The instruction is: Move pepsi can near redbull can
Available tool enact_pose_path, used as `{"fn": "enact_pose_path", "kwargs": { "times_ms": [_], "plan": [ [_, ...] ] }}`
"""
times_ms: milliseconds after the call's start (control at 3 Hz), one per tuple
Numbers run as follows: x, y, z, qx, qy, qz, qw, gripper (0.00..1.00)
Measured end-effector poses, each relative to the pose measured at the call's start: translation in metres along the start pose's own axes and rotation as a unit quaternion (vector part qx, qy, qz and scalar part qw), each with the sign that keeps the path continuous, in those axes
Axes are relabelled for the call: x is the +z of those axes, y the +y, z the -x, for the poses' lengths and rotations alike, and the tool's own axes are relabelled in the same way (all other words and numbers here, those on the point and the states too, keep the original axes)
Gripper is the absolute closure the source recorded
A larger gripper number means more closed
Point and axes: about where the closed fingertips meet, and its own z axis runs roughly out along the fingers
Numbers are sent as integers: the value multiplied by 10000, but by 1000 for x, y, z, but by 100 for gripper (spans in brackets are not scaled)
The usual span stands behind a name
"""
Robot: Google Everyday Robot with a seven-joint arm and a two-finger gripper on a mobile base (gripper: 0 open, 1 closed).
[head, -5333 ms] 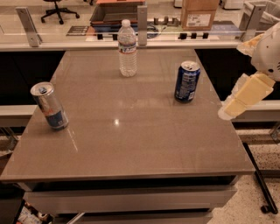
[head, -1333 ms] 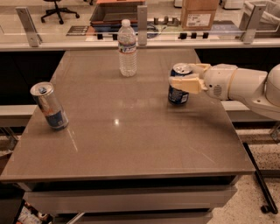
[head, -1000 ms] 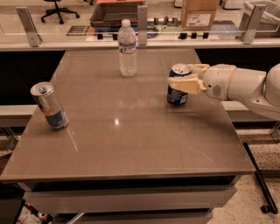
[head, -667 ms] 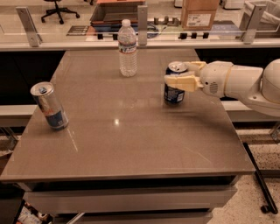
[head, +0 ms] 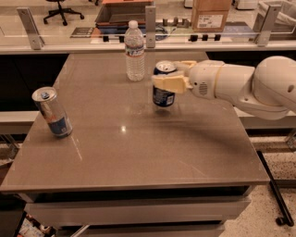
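Observation:
The pepsi can (head: 163, 96), dark blue with a silver top, is held upright in my gripper (head: 170, 76) near the table's middle back, just above or at the tabletop. The gripper comes in from the right and its cream fingers (head: 170, 84) are shut around the can's upper half. The redbull can (head: 52, 112), slim with a silver upper body and a blue lower part, stands slightly tilted near the table's left edge, far to the left of the pepsi can.
A clear water bottle (head: 134, 51) stands just left of and behind the pepsi can. The brown table (head: 138, 152) has edges at front, left and right. A counter with posts and a cardboard box (head: 210, 14) runs behind.
The gripper reached in from the right and closed on the pepsi can. It has since carried the can leftward, toward the table's middle. The redbull can and bottle have not moved.

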Motion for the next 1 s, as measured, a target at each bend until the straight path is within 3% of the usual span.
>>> {"fn": "enact_pose_path", "kwargs": {
  "times_ms": [1000],
  "plan": [
    [60,139,23,31,105,565,9983,100]
  ]
}}
